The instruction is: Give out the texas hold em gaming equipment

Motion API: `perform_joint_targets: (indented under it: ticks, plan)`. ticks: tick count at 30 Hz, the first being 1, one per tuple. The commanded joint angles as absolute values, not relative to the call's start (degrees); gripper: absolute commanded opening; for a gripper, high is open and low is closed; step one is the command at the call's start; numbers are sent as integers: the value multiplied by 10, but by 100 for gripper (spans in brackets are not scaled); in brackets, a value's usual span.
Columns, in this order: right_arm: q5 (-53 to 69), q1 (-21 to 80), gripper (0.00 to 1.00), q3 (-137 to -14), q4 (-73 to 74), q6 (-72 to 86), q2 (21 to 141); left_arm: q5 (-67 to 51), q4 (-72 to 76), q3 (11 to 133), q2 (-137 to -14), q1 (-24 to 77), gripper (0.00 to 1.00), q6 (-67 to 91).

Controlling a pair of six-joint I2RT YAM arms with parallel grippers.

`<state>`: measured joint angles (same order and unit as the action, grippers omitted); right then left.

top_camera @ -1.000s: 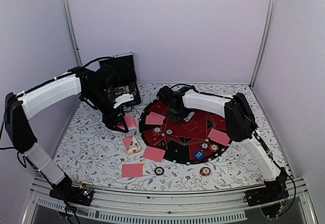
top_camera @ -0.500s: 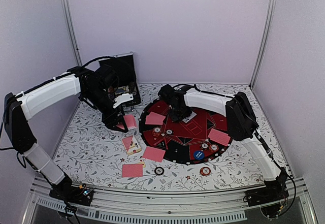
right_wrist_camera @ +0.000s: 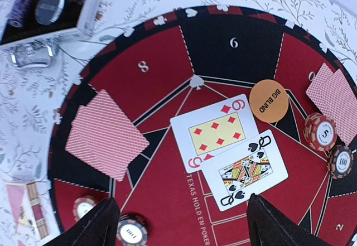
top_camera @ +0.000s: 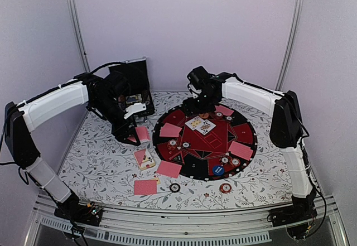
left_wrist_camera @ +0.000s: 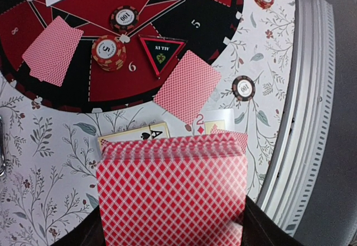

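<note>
- Left pincer (top_camera: pixel 129 135): clamped on the deck (left_wrist_camera: pixel 173 193), red backs showing, held over the table left of the round mat (top_camera: pixel 248 131).
- Right pincer (right_wrist_camera: pixel 184 226): fingers spread wide with nothing between them, raised over the mat's far side.
- Six of diamonds (right_wrist_camera: pixel 215 134) and queen of spades (right_wrist_camera: pixel 245 170): face up at the mat's centre, corners overlapping, lying below and just near of the right pincer.
- Face-down cards (top_camera: pixel 169 169) and chips (top_camera: pixel 225 188): scattered on the mat and the near table.

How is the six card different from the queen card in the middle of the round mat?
The six has red diamonds; the queen has black spades. The six shows only little shapes; the queen shows a drawn lady. Both lie face up, side by side, on the round mat.
</note>
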<state>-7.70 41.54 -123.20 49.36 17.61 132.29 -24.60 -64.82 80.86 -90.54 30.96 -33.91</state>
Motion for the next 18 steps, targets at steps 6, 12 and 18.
perform_joint_targets:
  ticks: [6, 12, 18]
  plan:
    - [222, 402, 84, -1087, 316, 286, 1163, -251, -652, 834, -894, 304, 0, -343]
    - [395, 410, 84, -939, 131, 411, 1124, -251, -648, 834, -894, 305, 0, -342]
    - [436, 449, 85, -917, 62, 471, 1129, -251, -645, 838, -897, 305, 0, -341]
